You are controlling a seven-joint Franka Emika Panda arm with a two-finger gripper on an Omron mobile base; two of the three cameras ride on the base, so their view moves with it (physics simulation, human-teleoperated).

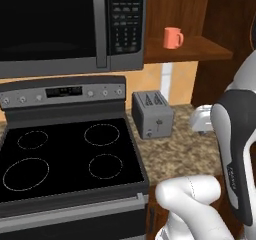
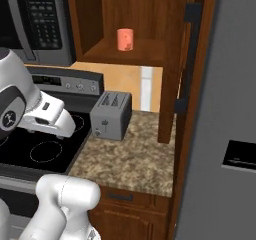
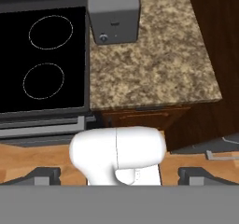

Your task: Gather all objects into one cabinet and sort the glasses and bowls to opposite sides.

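Where the wall opens beside the microwave (image 1: 70, 24), found: salmon-pink mug (image 1: 173, 37) upright on a wooden shelf (image 1: 200, 48), handle turned to the right in the left base view. Seen again from the right base view as a plain pale cylinder (image 2: 125, 39) on the same board (image 2: 145, 51), near its front edge, well above the worktop (image 2: 135, 154). Nothing touching it.

Down below, on the speckled stone worktop (image 1: 180, 149): grey two-slot toaster (image 1: 152, 114), standing just beside the black cooktop (image 1: 65, 159) and against the back wall. Same toaster (image 2: 111, 115) between the stove and the tall wooden side panel in the right base view, with a grey fridge (image 2: 230, 109) farther right.

From the hand view: pincer (image 3: 123, 177) spread wide, dark fingertips (image 3: 44, 174) far apart at the lower corners, gripping nothing. Looking down over the worktop's front edge (image 3: 149, 69), with the toaster (image 3: 114, 13) at the top and two burner rings of the cooktop (image 3: 44, 55) to the left. Well apart from the mug, which sits high on its shelf.
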